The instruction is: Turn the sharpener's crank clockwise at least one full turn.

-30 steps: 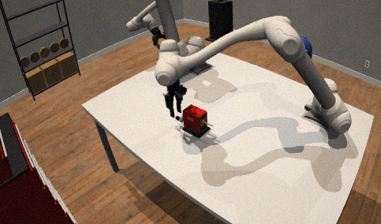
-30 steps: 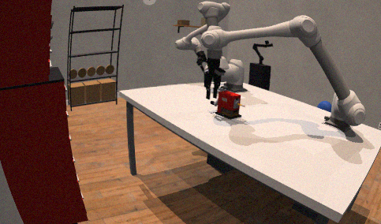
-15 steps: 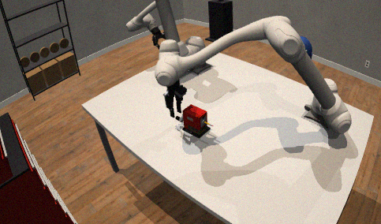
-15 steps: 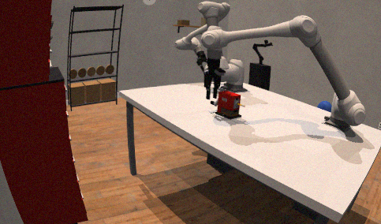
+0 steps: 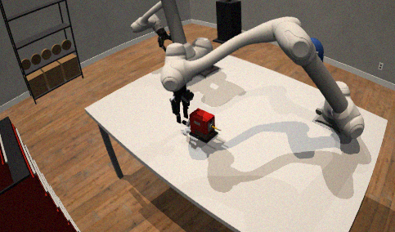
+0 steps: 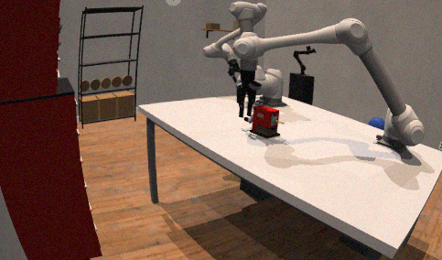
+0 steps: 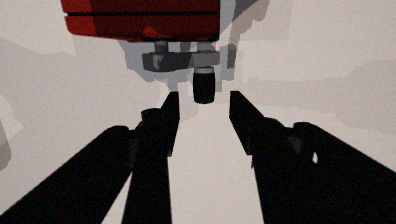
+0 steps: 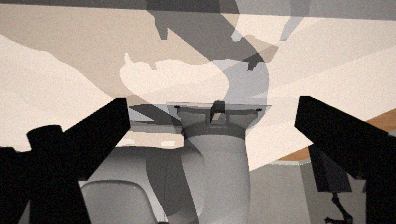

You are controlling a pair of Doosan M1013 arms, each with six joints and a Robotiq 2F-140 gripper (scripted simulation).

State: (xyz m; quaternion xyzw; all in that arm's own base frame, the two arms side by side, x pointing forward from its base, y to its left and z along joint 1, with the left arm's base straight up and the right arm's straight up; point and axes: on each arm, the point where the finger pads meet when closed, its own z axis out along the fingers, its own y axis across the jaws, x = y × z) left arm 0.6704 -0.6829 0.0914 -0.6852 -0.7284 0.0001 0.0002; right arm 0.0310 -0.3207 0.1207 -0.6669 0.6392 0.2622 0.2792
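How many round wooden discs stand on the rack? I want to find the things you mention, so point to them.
5: side by side in one row on the black rack (image 5: 79, 61) (image 6: 136, 55), just above the cardboard boxes (image 5: 54, 76) (image 6: 107, 107). None looks hidden.

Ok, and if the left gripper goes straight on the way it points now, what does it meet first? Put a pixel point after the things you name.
Probably the black knob (image 7: 204, 87) of the crank (image 7: 181, 61): it lies ahead, in line with the gap of the left gripper (image 7: 204, 105) (image 5: 181, 121) (image 6: 244, 116). Depth is unclear, so the fingers may pass around it.

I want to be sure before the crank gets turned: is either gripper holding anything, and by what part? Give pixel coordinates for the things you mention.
Nothing is held: the left gripper's (image 5: 182, 121) (image 6: 245, 115) (image 7: 204, 94) fingers stand apart, short of the crank's black knob (image 7: 204, 87); the right gripper (image 8: 212, 112) is open and empty.
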